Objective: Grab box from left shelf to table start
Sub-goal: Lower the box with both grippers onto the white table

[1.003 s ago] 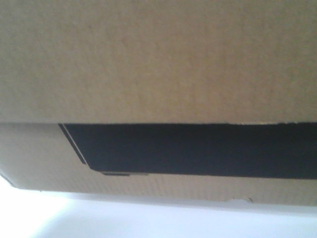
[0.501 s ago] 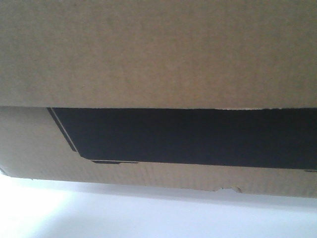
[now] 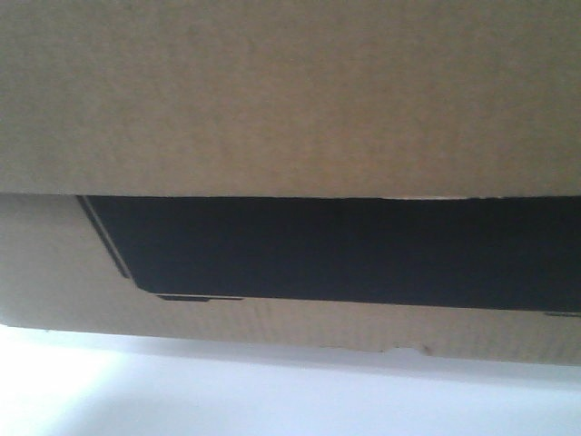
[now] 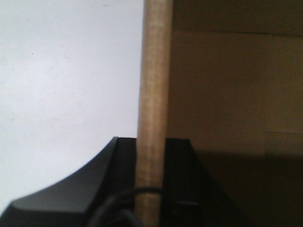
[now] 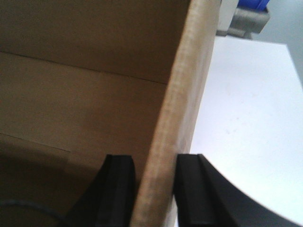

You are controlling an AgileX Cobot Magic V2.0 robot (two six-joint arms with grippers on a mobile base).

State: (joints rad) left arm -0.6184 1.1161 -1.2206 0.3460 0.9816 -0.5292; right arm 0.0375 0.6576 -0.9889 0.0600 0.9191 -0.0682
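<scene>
Left wrist view: left gripper was pinched on the upright left side wall of the box. Its fingers were narrowed to the thickness of the board, one dark finger outside the box and the other inside it. White table lay outside the box on that side, and the shaded cardboard interior lay inward of the wall.

Front view: the box filled nearly the whole frame. A plain brown face was uppermost, with the black printed panel beneath it running across the box from left of centre out past the right edge. A white strip of table showed below the bottom edge of the box. I could not tell whether that edge was touching the table or just clear of it; only a soft shadow band was visible.

Right wrist view: right gripper was clamped the same way on the right side wall — fingers narrow, one inside the box and one outside. The table lay outward of the box here too, and a blue bin sat well beyond the far end of the box.

Key relation — the box sat between the two grippers, with its long axis running from one to the other, across the front of the robot. Neither arm was nearer, as each held one end wall from above.

Judgement: the box was over the table, not at the shelf. Setting it down would need both arms to descend together, or the thin walls could bend or slip.
</scene>
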